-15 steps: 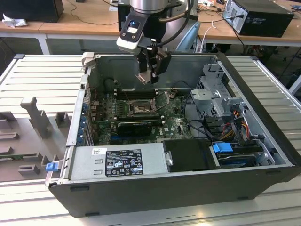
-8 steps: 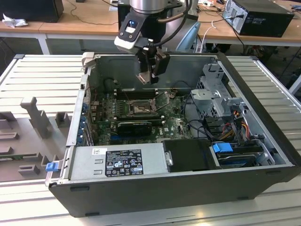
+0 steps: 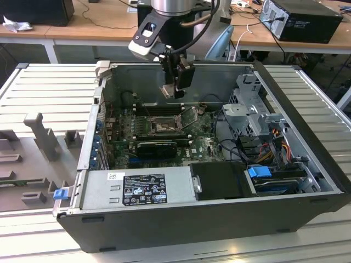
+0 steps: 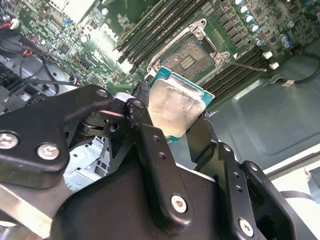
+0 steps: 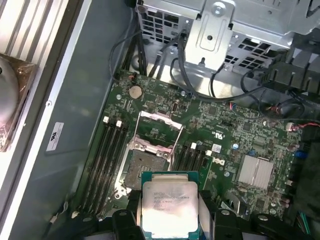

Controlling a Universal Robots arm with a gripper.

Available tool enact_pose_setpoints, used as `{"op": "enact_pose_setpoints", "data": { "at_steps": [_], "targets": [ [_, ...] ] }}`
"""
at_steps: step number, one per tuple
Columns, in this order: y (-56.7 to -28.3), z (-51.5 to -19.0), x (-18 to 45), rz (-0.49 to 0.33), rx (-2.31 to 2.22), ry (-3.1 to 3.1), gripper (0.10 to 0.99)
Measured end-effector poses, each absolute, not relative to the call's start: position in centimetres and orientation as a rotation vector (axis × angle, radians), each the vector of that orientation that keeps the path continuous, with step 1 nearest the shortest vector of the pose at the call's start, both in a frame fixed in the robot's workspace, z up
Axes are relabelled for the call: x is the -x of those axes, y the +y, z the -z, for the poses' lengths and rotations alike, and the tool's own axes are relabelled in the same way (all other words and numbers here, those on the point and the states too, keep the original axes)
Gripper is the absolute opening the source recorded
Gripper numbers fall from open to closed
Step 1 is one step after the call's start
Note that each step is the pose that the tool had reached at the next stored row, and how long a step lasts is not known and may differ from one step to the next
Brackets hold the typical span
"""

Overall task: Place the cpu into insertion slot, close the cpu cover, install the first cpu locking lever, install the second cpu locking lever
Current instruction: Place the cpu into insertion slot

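Gripper [image 3: 175, 92] of 1 robot arm is clamping its 2 black fingers [image 4: 141, 116] on opposite edges of the cpu [image 3: 169, 91], so the claw is closed on the chip. In both wrist views the cpu [image 4: 175, 107] [image 5: 169, 200] is showing its pale metallic face toward the cameras, with a thin blue-green border around it. The chip is square, so neither side is reading as a long axis. In the exterior view it is appearing tilted steeply rather than lying flat.

The cpu is hanging in the air above the insertion slot [image 3: 163, 126], clearly apart from it. In the first wrist view the insertion slot [image 5: 145, 167] is lying open with its dark square bed exposed. The cpu cover [image 5: 161, 117] is standing swung up from 1 edge of the socket. Long black memory slots [image 5: 107, 160] are running along both sides of the socket.

All of this is sitting on a green motherboard [image 3: 203, 145] inside an open computer case [image 3: 164, 219] that is lying on its side. The case is also holding a long black graphics card [image 3: 156, 147], a grey power supply [image 3: 137, 186], a metal drive cage [image 3: 252, 109] and loose cables. The case is resting on a ribbed metal table [image 3: 307, 93].
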State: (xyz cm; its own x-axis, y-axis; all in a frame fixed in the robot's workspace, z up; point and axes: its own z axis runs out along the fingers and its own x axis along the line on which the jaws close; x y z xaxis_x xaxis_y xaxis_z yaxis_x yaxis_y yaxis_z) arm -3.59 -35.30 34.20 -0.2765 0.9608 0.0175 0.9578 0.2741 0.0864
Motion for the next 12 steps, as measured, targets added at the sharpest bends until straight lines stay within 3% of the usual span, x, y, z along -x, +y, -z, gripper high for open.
{"op": "enact_pose_setpoints", "data": {
  "at_steps": [12],
  "targets": [
    [-35.30, -33.93, 3.59, -0.116, -2.131, 2.242, 0.541]
  ]
}}
